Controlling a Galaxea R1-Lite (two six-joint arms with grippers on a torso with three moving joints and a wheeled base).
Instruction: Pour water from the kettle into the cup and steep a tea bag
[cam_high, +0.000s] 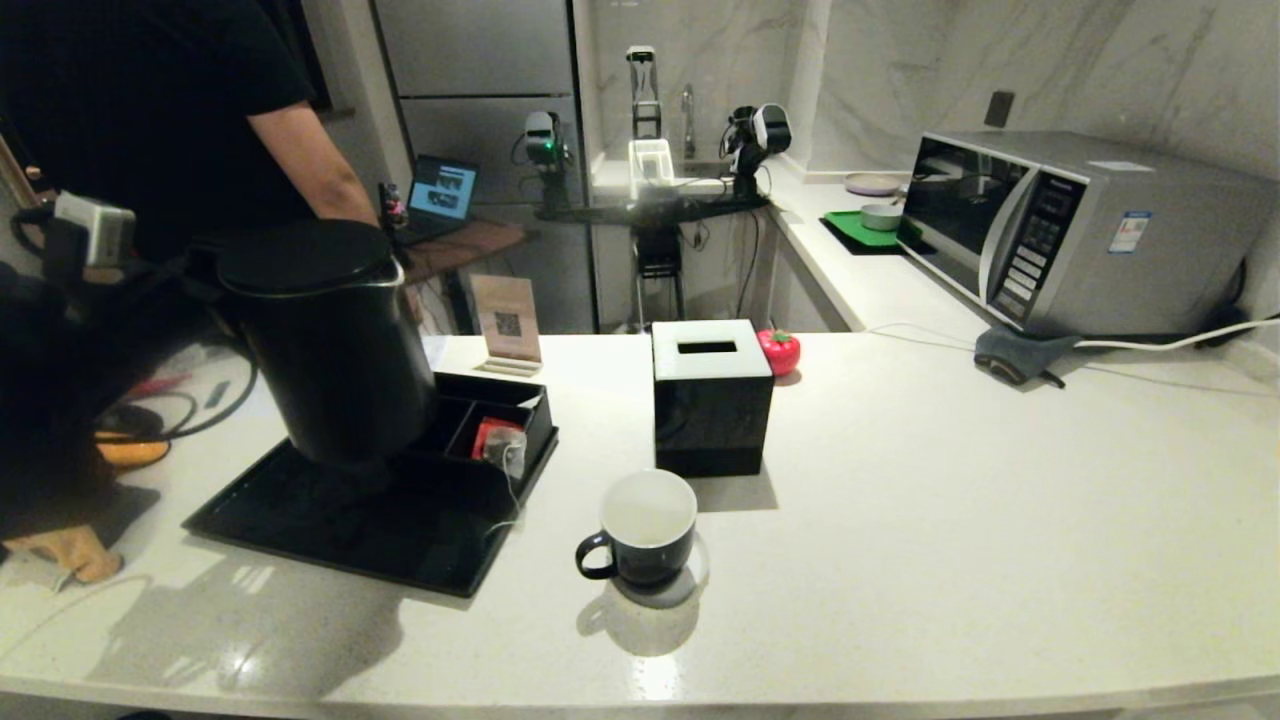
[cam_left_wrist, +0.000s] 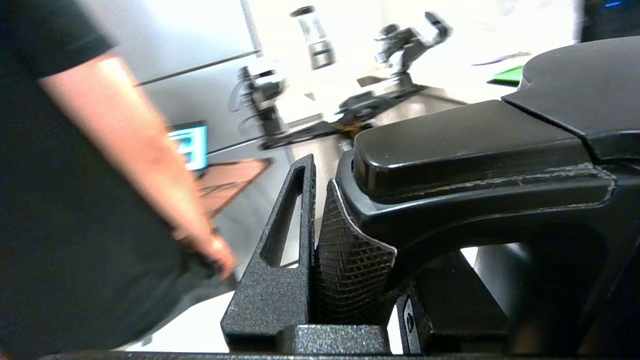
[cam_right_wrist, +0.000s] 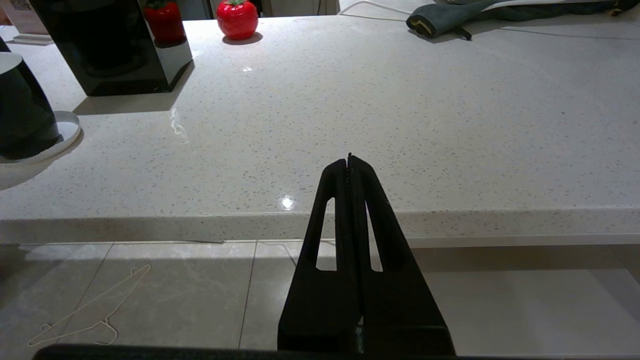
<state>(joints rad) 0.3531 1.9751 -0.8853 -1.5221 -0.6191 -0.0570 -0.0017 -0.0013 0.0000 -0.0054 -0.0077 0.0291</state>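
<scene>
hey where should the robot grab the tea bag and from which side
By the string, I'd say. The tea bag stands in a tray compartment, and its thin white string trails over the tray's right edge toward the cup. Come from above on that open right side; the kettle crowds the left.

Walls: grey marble (cam_high: 1100, 60) with pale streaks.
Floor: big shiny grey tiles (cam_right_wrist: 165, 295); a thin wire hanger (cam_right_wrist: 85, 310) lies on them.
Counter: white speckled top (cam_high: 950, 480), shiny with lamp spots.
Microwave: silver (cam_high: 1080, 230), by the wall.
Back: a laptop (cam_high: 443, 190) glows on a brown table (cam_high: 470, 245).
</scene>
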